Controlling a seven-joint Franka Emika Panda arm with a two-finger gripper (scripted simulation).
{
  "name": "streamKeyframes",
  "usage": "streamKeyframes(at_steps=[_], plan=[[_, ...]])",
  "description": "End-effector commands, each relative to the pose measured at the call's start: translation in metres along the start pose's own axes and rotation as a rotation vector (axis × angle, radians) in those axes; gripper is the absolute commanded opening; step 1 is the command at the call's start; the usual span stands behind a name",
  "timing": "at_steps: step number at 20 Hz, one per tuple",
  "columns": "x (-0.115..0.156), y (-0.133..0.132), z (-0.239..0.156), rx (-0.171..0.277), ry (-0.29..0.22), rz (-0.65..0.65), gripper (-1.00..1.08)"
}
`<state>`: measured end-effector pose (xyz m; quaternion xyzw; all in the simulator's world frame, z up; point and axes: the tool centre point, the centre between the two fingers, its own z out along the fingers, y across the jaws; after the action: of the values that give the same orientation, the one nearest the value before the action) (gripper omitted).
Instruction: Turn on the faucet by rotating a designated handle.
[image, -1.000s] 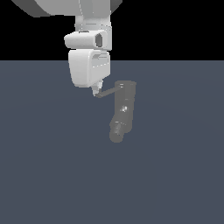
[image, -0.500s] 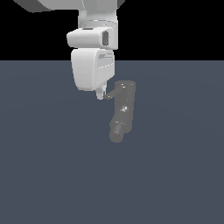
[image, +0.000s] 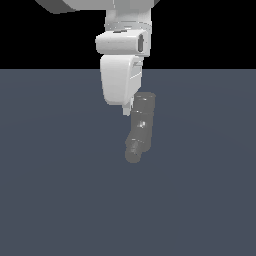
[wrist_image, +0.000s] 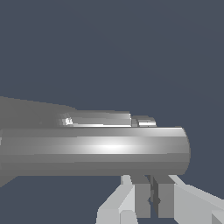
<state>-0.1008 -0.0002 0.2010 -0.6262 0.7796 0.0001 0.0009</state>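
Observation:
The dull-grey faucet stands on the dark floor, its round-ended spout angled down toward the exterior view's left. My white gripper hangs against the upper left side of the faucet body, right by its top cap. The handle points toward the exterior camera, in front of the faucet body just right of the fingertips. In the wrist view the faucet fills the width as a cylinder. The gripper lies just in front of its capped end, fingers shut with only a thin dark slit between them. I cannot pick out the handle there.
A plain dark blue-grey floor lies all around the faucet. Nothing else stands on it. The arm's white wrist rises above the faucet.
The gripper has moved toward the exterior view's right, up against the faucet body. The handle, earlier sticking out to the left, swung in ahead of the fingertips and is now in front of the faucet body.

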Motion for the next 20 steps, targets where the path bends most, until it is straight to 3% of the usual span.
streamKeyframes(at_steps=[1,11,12,13,20], plan=[[0.021,-0.001,0.000,0.000,0.001,0.015,-1.00],[0.077,-0.001,0.000,-0.001,0.001,0.016,-1.00],[0.077,-0.001,0.000,-0.001,0.001,0.016,-1.00],[0.060,-0.001,0.000,0.000,0.001,-0.010,-1.00],[0.085,-0.023,0.000,0.000,0.001,-0.003,-1.00]])
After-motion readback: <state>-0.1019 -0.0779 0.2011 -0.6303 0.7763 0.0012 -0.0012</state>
